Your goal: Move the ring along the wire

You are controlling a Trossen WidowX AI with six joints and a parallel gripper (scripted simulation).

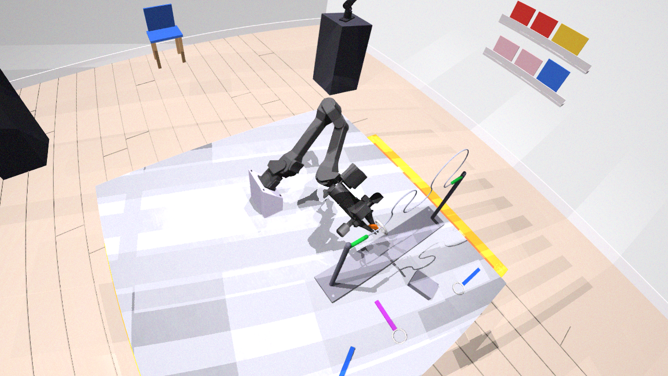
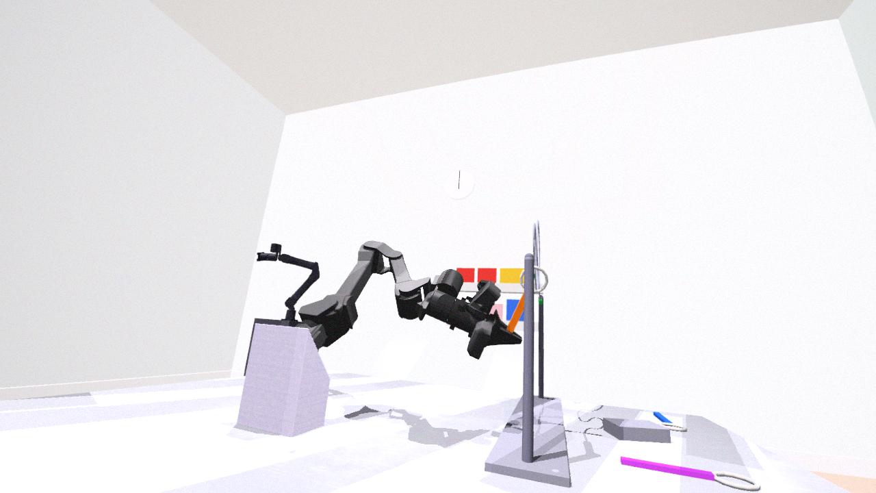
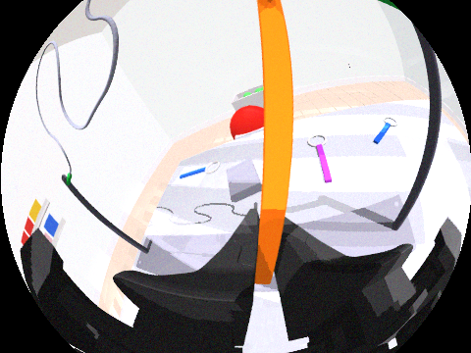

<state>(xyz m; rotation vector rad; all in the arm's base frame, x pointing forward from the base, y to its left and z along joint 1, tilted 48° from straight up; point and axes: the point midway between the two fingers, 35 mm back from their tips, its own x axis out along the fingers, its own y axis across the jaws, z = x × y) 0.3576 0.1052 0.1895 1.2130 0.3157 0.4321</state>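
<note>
My gripper [image 1: 373,230] [image 2: 515,337] [image 3: 261,215] is shut on the lower end of the orange handle [image 2: 517,313] [image 3: 278,108], which slants up to the ring. The white ring [image 1: 383,226] [image 2: 546,280] is around the grey wire [image 3: 117,46] just inward of the near post's green part [image 1: 359,241]. Whether ring and wire touch cannot be told. The near post [image 1: 340,266] [image 2: 527,374] [image 3: 435,108] is on the right in the wrist view. The far post [image 1: 448,196] [image 2: 540,361] [image 3: 104,216] carries the other green part [image 1: 456,180] [image 2: 540,300] [image 3: 69,178]. The ring is outside the wrist view.
The posts stand on a grey base plate [image 1: 326,286] [image 2: 507,469]. Beyond it lie a grey block [image 1: 422,284] [image 2: 636,431] [image 3: 244,178], a magenta-handled ring tool [image 1: 385,315] [image 2: 667,468] [image 3: 324,162] and blue-handled ones. The wire rises into tall loops toward the far post.
</note>
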